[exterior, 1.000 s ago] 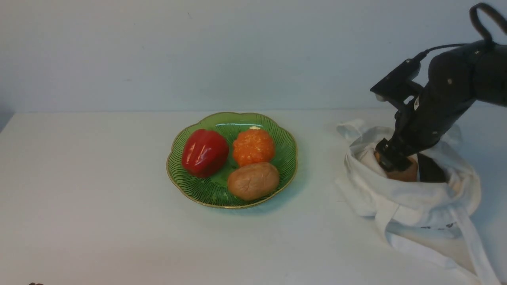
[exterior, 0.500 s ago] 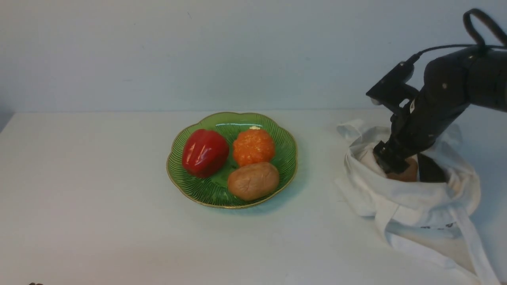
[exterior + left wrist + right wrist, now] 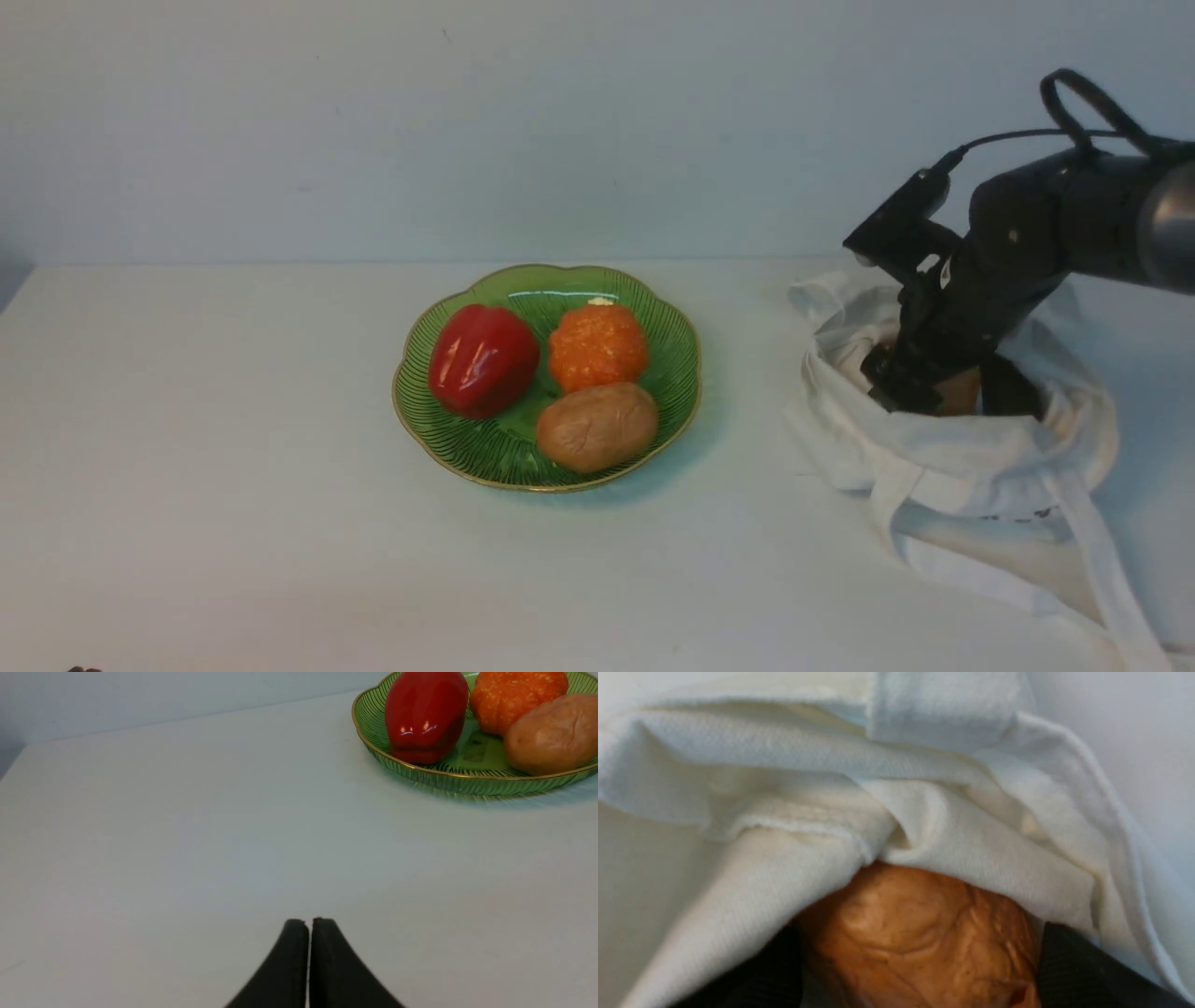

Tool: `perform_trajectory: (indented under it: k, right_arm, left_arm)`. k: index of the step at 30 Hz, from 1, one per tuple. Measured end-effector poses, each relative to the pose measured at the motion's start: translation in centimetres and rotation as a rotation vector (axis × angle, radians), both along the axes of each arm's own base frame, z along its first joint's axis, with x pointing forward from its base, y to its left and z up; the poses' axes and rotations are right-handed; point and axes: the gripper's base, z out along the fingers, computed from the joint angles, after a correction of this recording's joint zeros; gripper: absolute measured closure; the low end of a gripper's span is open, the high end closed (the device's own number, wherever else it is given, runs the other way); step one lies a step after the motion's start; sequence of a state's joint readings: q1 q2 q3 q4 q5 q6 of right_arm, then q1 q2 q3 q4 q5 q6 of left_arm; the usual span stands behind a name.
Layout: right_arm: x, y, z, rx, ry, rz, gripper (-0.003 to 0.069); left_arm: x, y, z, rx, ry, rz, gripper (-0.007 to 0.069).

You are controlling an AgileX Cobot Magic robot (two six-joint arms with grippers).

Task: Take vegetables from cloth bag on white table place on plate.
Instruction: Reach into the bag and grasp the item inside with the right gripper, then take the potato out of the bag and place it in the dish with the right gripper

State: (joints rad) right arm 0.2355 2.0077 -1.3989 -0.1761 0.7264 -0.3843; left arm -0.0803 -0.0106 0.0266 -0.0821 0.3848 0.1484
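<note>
Front view: the right arm (image 3: 1018, 243) has sunk lower and moved leftward since a second ago. This has pushed the right gripper (image 3: 910, 387) deeper into the mouth of the bag (image 3: 962, 457), whose rim has bunched up around it. The forearm slopes down and to the left, with the wrist bent into the bag at the right of the table (image 3: 233, 467). A brown item (image 3: 962, 392) shows inside the bag, just beside the gripper. On the plate (image 3: 672, 317), mid-table, the pepper (image 3: 483, 359), pumpkin (image 3: 597, 345) and potato (image 3: 597, 427) lie as before.

Left wrist view: the left gripper (image 3: 309, 925) hangs low over bare table (image 3: 163, 835), fingers pressed together and holding nothing.

Right wrist view: the brown item (image 3: 920, 938) lies under a fold of the bag (image 3: 971, 835). It sits between the dark fingers (image 3: 1073, 966), which stand wide and close against it on either side. Whether they clamp it cannot be told.
</note>
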Motion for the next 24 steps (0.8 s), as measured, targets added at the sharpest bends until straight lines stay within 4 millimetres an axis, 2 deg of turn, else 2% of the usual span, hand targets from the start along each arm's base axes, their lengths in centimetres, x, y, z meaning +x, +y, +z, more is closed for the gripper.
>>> perform_trajectory:
  k: [3,9,13,14,18,20,24]
  right_arm:
    - [0.1,0.1,-0.1,-0.040,-0.005,0.006,0.0102]
    - [-0.2,-0.4,1.1,-0.153,0.047,-0.082,0.0102]
    - [-0.8,-0.6,6.1,-0.103,0.026,-0.191,0.0102]
    - [-0.8,-0.6,6.3,-0.101,0.021,-0.193,0.0102]
    - [-2.6,-0.3,10.7,0.009,0.018,-0.245,0.0102]
    - [-3.0,-0.3,11.2,0.029,0.022,-0.251,0.0102]
    - [-5.1,1.3,14.8,0.245,0.001,-0.229,0.0102]
  left_arm:
    - [0.0,0.0,0.0,0.000,0.000,0.000,0.0633]
    - [0.0,0.0,0.0,0.000,0.000,0.000,0.0633]
    - [0.0,0.0,0.0,0.000,0.000,0.000,0.0633]
    - [0.0,0.0,0.0,0.000,0.000,0.000,0.0633]
    - [0.0,0.0,0.0,0.000,0.000,0.000,0.0633]
    - [0.0,0.0,0.0,0.000,0.000,0.000,0.0633]
    - [0.0,0.0,0.0,0.000,0.000,0.000,0.0633]
